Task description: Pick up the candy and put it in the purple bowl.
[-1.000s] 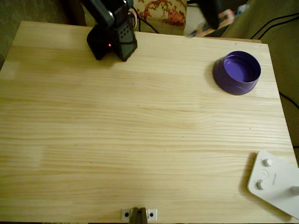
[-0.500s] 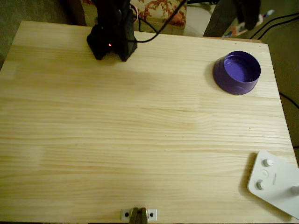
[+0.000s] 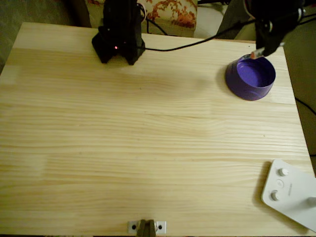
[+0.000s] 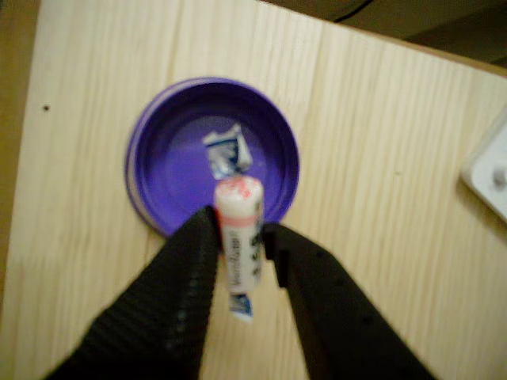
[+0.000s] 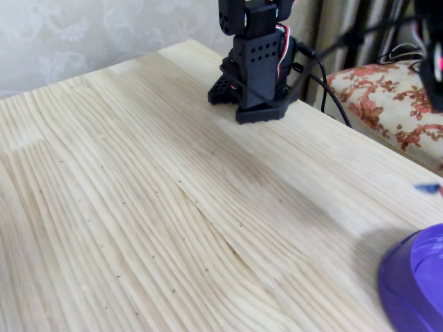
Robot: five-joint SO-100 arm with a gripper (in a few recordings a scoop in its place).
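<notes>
Candy [image 4: 238,233], a small white roll with red markings and blue-white twisted ends, sat clamped between the two black fingers [image 4: 184,277] of the gripper [image 4: 240,237], whose jaws were closed on its sides. In the wrist view the sweet stood lengthwise between the fingers, its upper end poking out past the fingertips and over the near rim of the bowl [image 4: 158,214], its lower twisted end hanging below the grip. Over the purple bowl hung the sweet's upper twisted end of white and blue wrapper [image 4: 226,150]. In the overhead view the gripper [image 3: 257,52] hung at the far rim of the bowl [image 3: 242,86], near the table's right rear corner, with the dark arm reaching in from the top edge. The arm's black base [image 3: 118,37] stood at the rear of the pale wooden table [image 3: 148,148], with a cable running off it. A white device with round knobs [image 3: 289,192] lay at the table's front right corner, well apart from the bowl. In the fixed view the base [image 5: 257,66] stood at the far side and the bowl [image 5: 408,290] showed at the lower right edge.
</notes>
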